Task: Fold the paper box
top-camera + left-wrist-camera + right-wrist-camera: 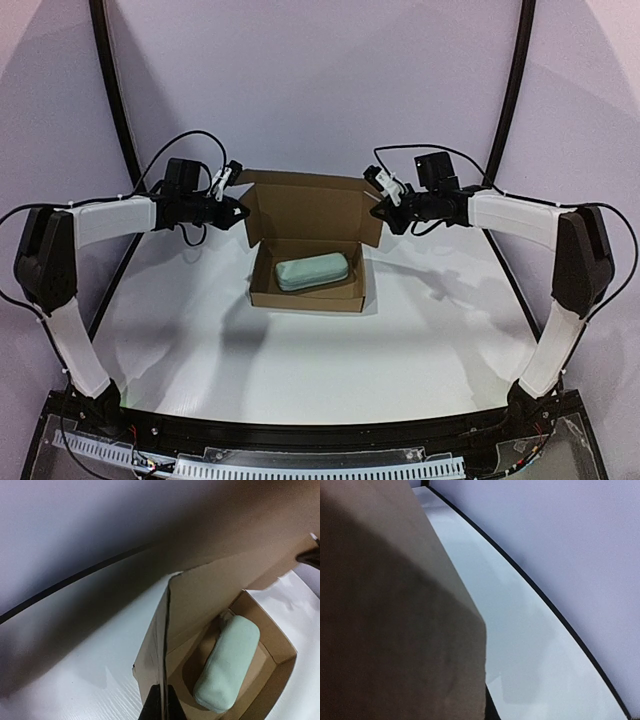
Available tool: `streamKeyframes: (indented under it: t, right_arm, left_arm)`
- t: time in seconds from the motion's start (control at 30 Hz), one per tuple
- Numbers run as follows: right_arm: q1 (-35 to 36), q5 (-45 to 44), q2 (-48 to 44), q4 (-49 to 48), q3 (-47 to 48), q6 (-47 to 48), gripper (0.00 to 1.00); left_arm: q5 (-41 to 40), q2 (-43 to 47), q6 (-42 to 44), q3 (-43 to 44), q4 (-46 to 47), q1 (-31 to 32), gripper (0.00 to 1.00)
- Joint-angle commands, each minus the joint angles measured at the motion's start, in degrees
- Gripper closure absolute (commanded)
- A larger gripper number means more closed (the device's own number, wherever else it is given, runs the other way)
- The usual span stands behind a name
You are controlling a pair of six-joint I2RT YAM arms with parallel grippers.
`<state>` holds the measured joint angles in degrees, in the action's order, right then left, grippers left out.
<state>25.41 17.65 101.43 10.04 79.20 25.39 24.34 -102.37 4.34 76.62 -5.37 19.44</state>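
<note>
There is one paper box (305, 215), one pale green case (312, 272), and two arms, each ending in one gripper. The box sits on the white table (200, 340) at mid-width, towards the far side. Its shallow tray is nearest and its lid stands upright behind, with a side flap at each end. The case lies lengthwise inside the tray. The left gripper (238, 212) meets the lid's left flap and the right gripper (381, 210) meets the right flap, both at the same height. The overhead view alone shows the two arms together, reaching inward from either side. The left wrist view shows what it cannot: the left flap seen edge-on, with dark fingers (152, 707) pressed close on either side of it, clamping the cardboard. It also shows the case from one end and a dark tip at the lid's far corner. The right wrist view shows only blurred cardboard close to the lens beside bare table, and a dark finger at the cardboard's edge. Whether that gripper is wide or narrow cannot be told.
</note>
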Motion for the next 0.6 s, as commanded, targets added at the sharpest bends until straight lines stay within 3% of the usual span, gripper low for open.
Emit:
streamKeyframes:
  t: [0.0,0.27,0.43,0.57]
  right_arm:
    - [5.37,-9.87,-1.01,1.10,0.15,-7.42,1.00]
    - [10.91,-21.53,-0.72,5.16,4.86,-18.27,1.00]
    - [11.93,-32.55,1.55,7.07,7.04,-34.53,1.00]
    - [12.31,-35.16,3.74,6.92,8.14,-44.18,1.00]
  left_arm:
    - [-4.57,2.87,-7.82,-2.92,3.93,3.33,0.99]
    - [-9.56,4.33,-10.49,-0.33,0.38,6.45,0.99]
    - [-10.40,4.48,-12.04,-1.40,0.69,7.87,0.99]
    - [-10.45,4.63,-13.68,-2.21,1.32,8.68,0.99]
